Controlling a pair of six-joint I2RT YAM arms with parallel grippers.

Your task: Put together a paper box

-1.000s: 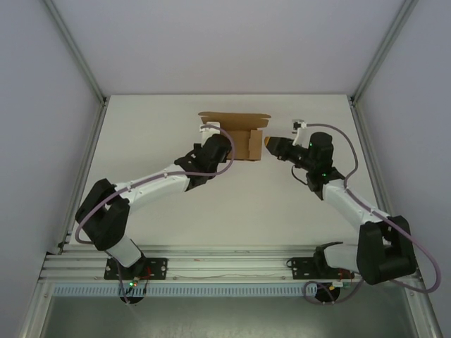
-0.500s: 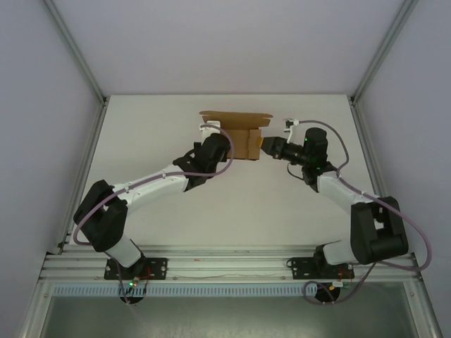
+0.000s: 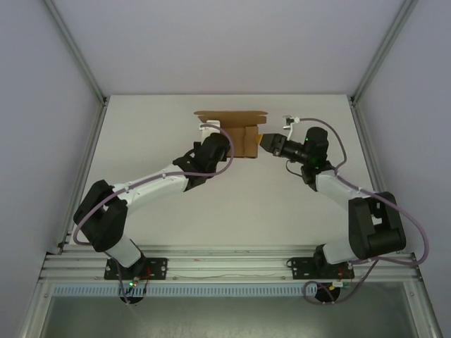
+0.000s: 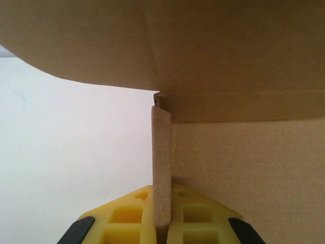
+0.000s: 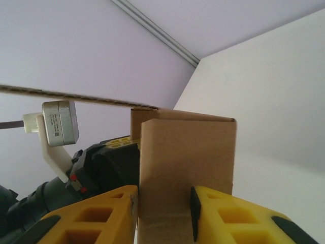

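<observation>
Yellow fingers [image 4: 127, 218] of the left claw [image 4: 162, 203] are closed tight on a thin upright wall of the paper box [image 4: 244, 152], which runs edge-on between them in the left wrist view. A broad brown panel juts over that wall from above and covers the top of the view, and the box's plain side spreads away to the right. To the left of the pinched wall lies white tabletop [image 3: 211, 204].

The right claw [image 5: 163, 195] stands partly apart, with an end flap [image 5: 188, 147] of the same box rising between its two yellow fingers. One finger lies against the flap's left edge and the other overlaps its lower right part. I cannot tell whether the flap is clamped or only straddled. Beyond the flap, the right wrist view shows the dark wrist of the left arm [image 3: 151, 183] and its small grey camera block [image 5: 60, 122]. A thin cardboard edge crosses above them.

From the top camera, the box sits at the far middle of the tabletop, its long lid panel [image 3: 232, 115] opened toward the back wall. The left claw meets it from the near left, and the right claw touches its right end. The right arm [image 3: 338, 190] bends in from the right side. Both arm bases are bolted to a metal rail [image 3: 225, 271] at the near edge.
</observation>
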